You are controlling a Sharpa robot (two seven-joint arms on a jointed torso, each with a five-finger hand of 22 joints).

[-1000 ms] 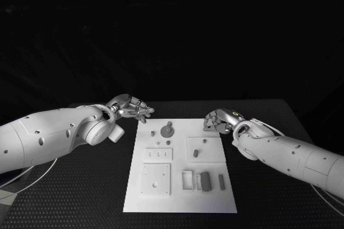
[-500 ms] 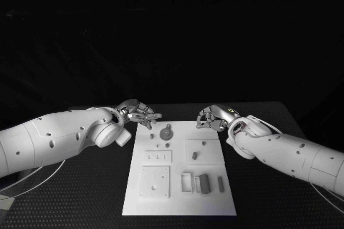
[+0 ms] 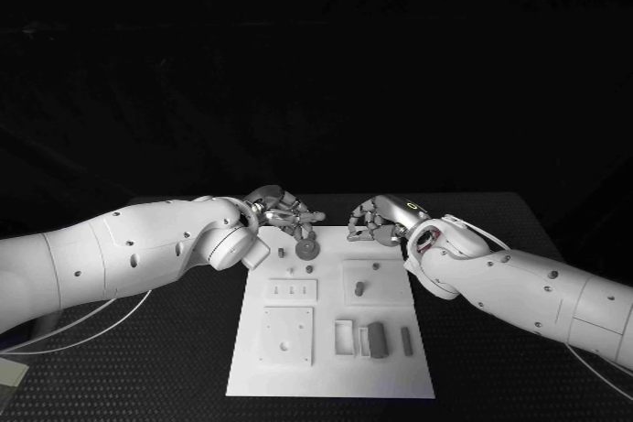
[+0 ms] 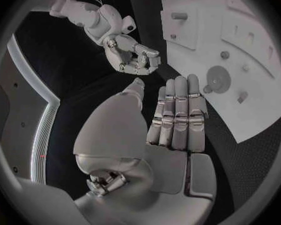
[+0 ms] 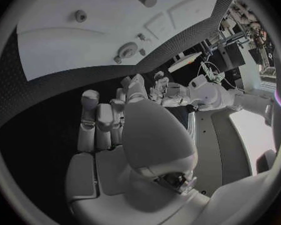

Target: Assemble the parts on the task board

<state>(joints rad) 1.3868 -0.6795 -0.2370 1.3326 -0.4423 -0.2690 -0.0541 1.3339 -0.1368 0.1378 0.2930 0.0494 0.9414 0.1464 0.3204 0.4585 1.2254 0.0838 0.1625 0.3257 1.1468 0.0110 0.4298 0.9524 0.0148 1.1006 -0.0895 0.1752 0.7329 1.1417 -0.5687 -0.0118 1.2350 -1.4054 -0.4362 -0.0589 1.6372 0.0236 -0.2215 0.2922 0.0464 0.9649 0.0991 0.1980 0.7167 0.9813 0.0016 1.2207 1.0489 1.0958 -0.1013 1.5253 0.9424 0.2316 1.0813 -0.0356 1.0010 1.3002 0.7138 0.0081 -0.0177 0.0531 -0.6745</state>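
Task board (image 3: 330, 349) with grey parts (image 3: 378, 336), left robot hand (image 3: 284, 214) empty, fingers apart, right robot hand (image 3: 376, 222) part open, empty.

The board (image 3: 333, 349) is looking smooth, matt white; the surface (image 3: 158, 367) bumpy black; the fingers (image 4: 178, 115) shiny metal.

The task board (image 3: 330, 367) lay mid-table (image 3: 158, 367); the gear (image 3: 306, 249) sat at its far end, between the left robot hand (image 3: 284, 211) and right robot hand (image 3: 376, 222).
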